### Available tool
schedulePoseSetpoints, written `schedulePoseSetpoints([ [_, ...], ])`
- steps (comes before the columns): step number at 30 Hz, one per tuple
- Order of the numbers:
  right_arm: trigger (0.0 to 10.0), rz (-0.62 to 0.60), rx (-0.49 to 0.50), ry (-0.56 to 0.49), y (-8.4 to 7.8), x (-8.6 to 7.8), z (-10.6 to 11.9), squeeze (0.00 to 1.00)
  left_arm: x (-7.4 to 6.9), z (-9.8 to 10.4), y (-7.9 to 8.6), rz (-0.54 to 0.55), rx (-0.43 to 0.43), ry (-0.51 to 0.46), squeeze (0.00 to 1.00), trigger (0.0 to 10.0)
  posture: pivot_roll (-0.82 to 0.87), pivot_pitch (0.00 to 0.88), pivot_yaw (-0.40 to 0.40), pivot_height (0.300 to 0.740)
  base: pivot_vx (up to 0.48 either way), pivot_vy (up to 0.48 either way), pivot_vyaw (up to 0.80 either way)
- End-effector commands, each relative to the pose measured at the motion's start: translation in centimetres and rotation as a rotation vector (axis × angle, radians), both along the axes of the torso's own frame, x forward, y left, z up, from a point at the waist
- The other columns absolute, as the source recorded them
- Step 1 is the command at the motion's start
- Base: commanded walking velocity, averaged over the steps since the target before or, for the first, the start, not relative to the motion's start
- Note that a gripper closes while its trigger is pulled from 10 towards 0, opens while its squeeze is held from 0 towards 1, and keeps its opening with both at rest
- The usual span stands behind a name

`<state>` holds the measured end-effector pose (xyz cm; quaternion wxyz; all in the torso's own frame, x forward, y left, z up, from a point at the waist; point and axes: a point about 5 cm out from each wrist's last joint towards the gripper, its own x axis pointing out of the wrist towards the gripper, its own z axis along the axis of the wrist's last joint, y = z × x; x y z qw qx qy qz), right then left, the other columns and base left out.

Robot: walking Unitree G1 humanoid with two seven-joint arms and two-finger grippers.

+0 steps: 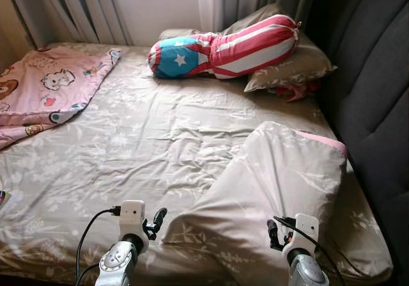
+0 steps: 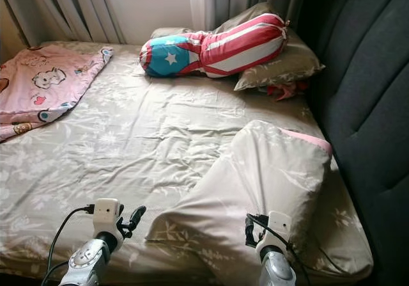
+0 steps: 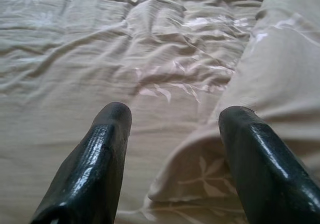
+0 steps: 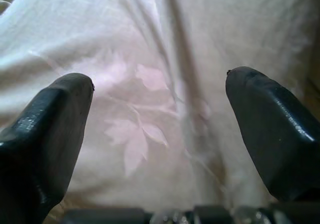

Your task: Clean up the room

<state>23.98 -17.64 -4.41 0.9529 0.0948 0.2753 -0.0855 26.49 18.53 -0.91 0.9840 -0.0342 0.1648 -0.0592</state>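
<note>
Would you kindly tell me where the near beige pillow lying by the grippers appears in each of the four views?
Left eye view: beige pillow, lower right, against the dark headboard.
Right eye view: lower centre-right.
Left wrist view: its corner beyond the left gripper.
Right wrist view: leaf-printed fabric beyond the right gripper.
Shared landmark: the leaf print.

Beige cotton bedsheet (image 1: 128, 151): pale leaf print
Folded beige pillow (image 1: 281, 177): leaf print, pink edge
Long bolster cushion (image 1: 223, 46): red-white stripes, blue end, white star
Pink blanket (image 1: 45, 87): cartoon bears
Padded headboard (image 1: 377, 87): dark grey
</note>
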Motion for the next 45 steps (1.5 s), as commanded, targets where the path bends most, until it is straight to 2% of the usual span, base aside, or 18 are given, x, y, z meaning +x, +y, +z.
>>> schedulePoseSetpoints([
  [1,10.0,-0.009,-0.006,0.005,-0.1,0.0,0.0,0.00,0.0,0.0,0.1,0.004,-0.003,0.002,0.00,10.0,0.01,0.029,-0.027,0.673,0.000,0.000,0.00],
  [5,10.0,-0.043,-0.020,0.013,-0.5,-0.1,-0.1,0.00,-0.1,0.0,0.1,0.002,-0.004,0.001,0.00,10.0,0.01,0.030,-0.028,0.673,0.000,0.000,0.00],
  [9,10.0,-0.127,-0.033,0.028,-1.6,-0.6,-0.2,0.00,-0.1,-0.1,0.1,0.004,-0.005,0.002,0.00,10.0,0.01,0.031,-0.029,0.673,0.000,0.000,0.00],
  [15,10.0,-0.137,-0.010,0.029,-1.8,-0.6,-0.2,0.00,-0.2,-0.1,0.1,0.005,0.000,0.002,0.00,10.0,0.01,0.032,-0.031,0.673,0.198,0.000,-0.11],
  [23,10.0,-0.123,-0.005,0.021,-1.4,-0.4,-0.1,0.00,-0.2,-0.1,0.0,0.004,-0.001,0.000,0.00,10.0,0.01,0.031,-0.033,0.673,0.310,0.000,-0.70],
  [35,10.0,-0.091,0.007,0.015,-1.0,-0.4,-0.2,0.00,-0.3,-0.1,0.1,0.007,0.002,0.002,0.00,10.0,0.01,0.031,-0.035,0.673,0.026,0.000,0.00],
  [45,10.0,-0.069,0.016,0.042,-1.2,-1.1,-0.7,0.00,-0.4,-0.2,0.3,0.006,0.006,0.003,0.00,10.0,0.01,0.036,-0.033,0.673,0.000,0.000,0.00],
])
